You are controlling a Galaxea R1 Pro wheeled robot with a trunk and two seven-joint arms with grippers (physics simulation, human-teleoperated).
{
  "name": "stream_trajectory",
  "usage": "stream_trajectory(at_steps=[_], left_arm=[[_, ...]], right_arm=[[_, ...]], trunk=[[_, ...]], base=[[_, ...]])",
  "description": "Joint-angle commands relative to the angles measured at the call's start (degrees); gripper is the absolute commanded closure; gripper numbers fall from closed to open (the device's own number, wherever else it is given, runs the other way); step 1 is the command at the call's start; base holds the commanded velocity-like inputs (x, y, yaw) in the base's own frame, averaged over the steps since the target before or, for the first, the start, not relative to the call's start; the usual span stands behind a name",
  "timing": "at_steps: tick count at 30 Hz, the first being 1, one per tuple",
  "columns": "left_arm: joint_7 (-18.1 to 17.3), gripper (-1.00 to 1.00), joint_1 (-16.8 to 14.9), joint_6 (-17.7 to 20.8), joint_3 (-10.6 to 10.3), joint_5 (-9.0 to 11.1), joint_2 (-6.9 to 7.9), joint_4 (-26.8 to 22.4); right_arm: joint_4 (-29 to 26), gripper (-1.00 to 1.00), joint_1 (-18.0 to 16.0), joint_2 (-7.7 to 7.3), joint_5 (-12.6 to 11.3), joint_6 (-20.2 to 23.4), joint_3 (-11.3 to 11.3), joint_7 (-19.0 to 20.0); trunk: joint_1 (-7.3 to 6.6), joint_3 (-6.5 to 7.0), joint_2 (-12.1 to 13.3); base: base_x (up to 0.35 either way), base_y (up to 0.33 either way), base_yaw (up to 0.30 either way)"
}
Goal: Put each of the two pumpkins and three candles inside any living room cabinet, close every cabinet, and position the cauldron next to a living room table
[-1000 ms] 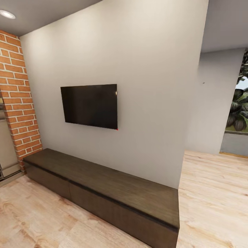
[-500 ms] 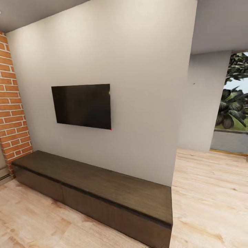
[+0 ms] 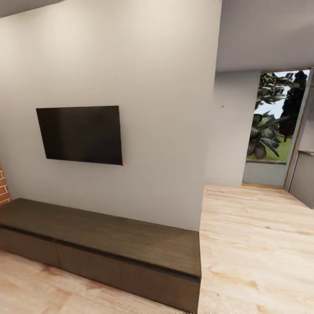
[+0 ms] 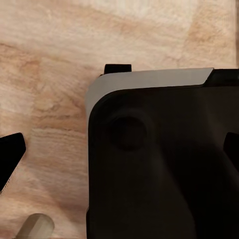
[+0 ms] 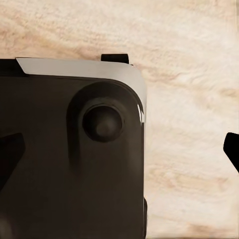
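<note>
The whole head view has swung to the right since a second ago, so it is the camera that moved, not the room; the brick column (image 3: pixel 3 188) that filled the left side is now a sliver at the left edge, and the glass door (image 3: pixel 274 126) with dark foliage behind it has come fully into sight at far right. The cabinet (image 3: pixel 104 244) lies low along the white wall (image 3: pixel 152 65), its long axis running from the near right corner away to the left; its drawer fronts sit flush and shut; the wall-mounted TV (image 3: pixel 80 134) hangs above its left half, screen dark, no brand or writing readable. Both wrist views look down on the pale plank floor (image 4: pixel 59 45) past the robot's dark base (image 4: pixel 159 164); black fingertip slivers sit at the edges, and I cannot tell how wide either gripper stands.
</note>
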Motion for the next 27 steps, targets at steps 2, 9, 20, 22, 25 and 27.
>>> stream_trajectory(at_steps=[2,9,20,22,25,27], left_arm=[[0.0,-1.00,0.1,0.0,0.0,0.0,0.00,-0.1],[0.0,-1.00,0.0,0.0,0.0,0.0,0.00,-0.1],[-0.1,-1.00,0.0,0.0,0.0,0.0,0.00,-0.1],[-0.1,-1.00,0.0,0.0,0.0,0.0,0.00,-0.1],[-0.2,-1.00,0.0,0.0,0.0,0.0,0.00,-0.1],[-0.4,-1.00,0.1,0.0,-0.1,0.0,0.00,-0.1]], right_arm=[[0.0,-1.00,0.0,0.00,0.0,0.0,0.0,0.0],[0.0,-1.00,0.0,0.00,0.0,0.0,0.0,0.0],[0.0,-1.00,-0.1,0.00,0.0,0.0,0.0,0.0],[0.0,-1.00,0.0,0.00,0.0,0.0,0.0,0.0],[0.0,-1.00,-0.1,0.00,0.0,0.0,0.0,0.0],[0.0,-1.00,-0.1,0.00,0.0,0.0,0.0,0.0]], trunk=[[0.00,-0.05,0.0],[0.00,-0.05,0.0],[0.00,-0.05,0.0],[0.00,-0.05,0.0],[0.00,-0.05,0.0],[0.00,-0.05,0.0]], base=[[0.000,0.000,-0.273],[0.000,0.000,-0.273],[0.000,0.000,-0.268],[0.000,0.000,-0.124],[0.017,0.050,-0.017],[0.150,0.260,-0.002]])
